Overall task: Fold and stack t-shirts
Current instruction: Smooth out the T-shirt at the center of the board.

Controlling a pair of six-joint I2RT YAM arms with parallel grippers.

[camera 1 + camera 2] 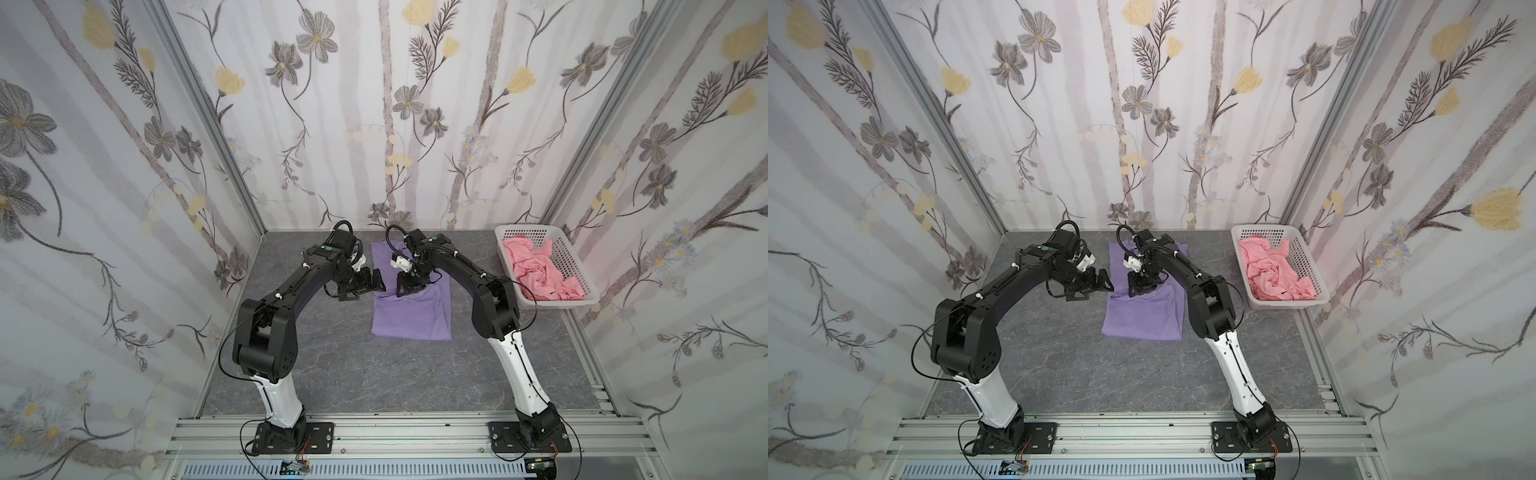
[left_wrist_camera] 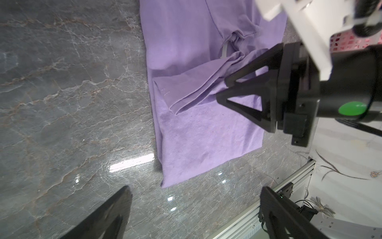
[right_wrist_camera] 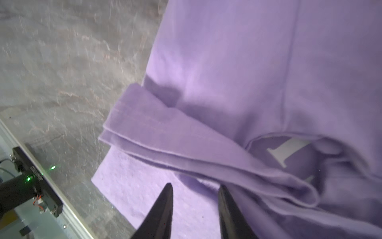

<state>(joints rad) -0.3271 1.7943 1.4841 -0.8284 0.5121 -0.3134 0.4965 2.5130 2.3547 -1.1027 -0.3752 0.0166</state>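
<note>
A lavender-purple t-shirt [image 1: 415, 316] [image 1: 1142, 320] lies partly folded on the grey marble table, its near half doubled over. A salmon-pink t-shirt [image 1: 540, 270] [image 1: 1275, 274] sits crumpled in a white basket. My left gripper [image 1: 365, 284] [image 2: 196, 190] hovers open over the left edge of the purple shirt, with nothing between its fingers. My right gripper [image 1: 409, 291] [image 3: 196, 185] is low over the shirt's middle, its jaws a little apart over flat cloth. A loose layered fold [image 3: 186, 140] lies just past its tips. A bit of white lettering [image 3: 289, 149] peeks from under the fold.
The white mesh basket [image 1: 571, 257] [image 1: 1306, 259] stands at the back right against the wall. Patterned walls close in three sides. An aluminium rail [image 1: 395, 432] with both arm bases runs along the front edge. Bare marble [image 1: 332, 365] surrounds the shirt.
</note>
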